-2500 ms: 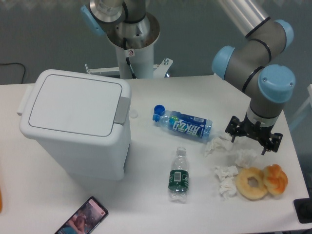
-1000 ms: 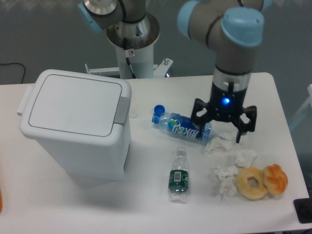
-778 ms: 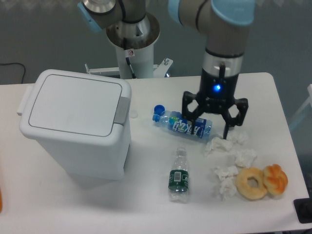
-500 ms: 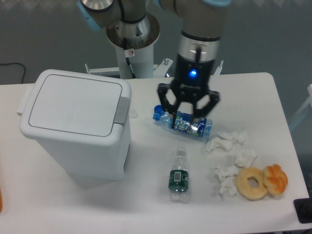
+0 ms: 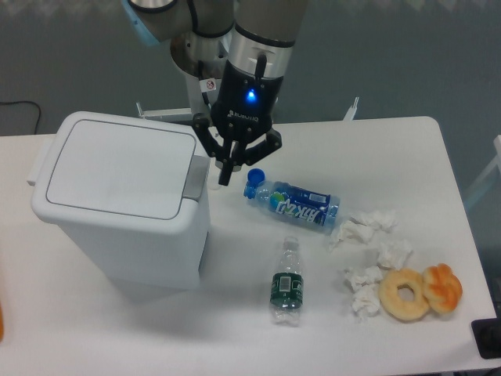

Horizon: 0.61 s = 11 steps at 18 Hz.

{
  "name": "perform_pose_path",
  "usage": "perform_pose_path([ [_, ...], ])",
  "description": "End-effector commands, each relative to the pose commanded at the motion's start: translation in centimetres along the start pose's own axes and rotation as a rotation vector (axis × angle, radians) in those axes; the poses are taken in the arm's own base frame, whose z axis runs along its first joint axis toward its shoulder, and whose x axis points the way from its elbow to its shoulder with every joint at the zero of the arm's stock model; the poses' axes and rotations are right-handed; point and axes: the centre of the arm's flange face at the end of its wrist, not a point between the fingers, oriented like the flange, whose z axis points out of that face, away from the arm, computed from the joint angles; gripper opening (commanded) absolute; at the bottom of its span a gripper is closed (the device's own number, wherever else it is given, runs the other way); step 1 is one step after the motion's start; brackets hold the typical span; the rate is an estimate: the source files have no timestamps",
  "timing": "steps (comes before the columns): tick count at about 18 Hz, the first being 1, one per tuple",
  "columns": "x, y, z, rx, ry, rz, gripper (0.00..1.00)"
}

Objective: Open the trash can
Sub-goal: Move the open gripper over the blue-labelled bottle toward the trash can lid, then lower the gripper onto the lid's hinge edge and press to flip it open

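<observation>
Hanging from the arm with a blue light glowing on its wrist, the gripper points down at the table just beside the trash can's right rim, and its dark fingers look drawn close together with nothing between them, though from this angle the gap is hard to judge. The lowest fingertip sits right next to the grey push-button tab without clearly touching it. The trash can, a large white plastic bin with rounded corners, stands upright on the left part of the white table, and its flat lid lies shut. Just to the right of the gripper lies a clear water bottle with a blue cap and blue label, on its side, cap toward the bin. Below it, nearer the front edge, a smaller bottle with a dark green label also lies on its side. Several crumpled white tissues are scattered at the right, and beside them rest a ring doughnut and an orange twisted pastry, the two touching. A small white cap lies on the table between the bin and the blue-capped bottle.
</observation>
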Motion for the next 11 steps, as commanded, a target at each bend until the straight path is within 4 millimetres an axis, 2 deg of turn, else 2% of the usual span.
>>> perform_pose_path([
  [9, 0.0, 0.5, 0.9, -0.02, 0.006, -0.006, 0.0],
  [11, 0.1, 0.9, 1.8, -0.032, 0.012, -0.006, 0.0],
])
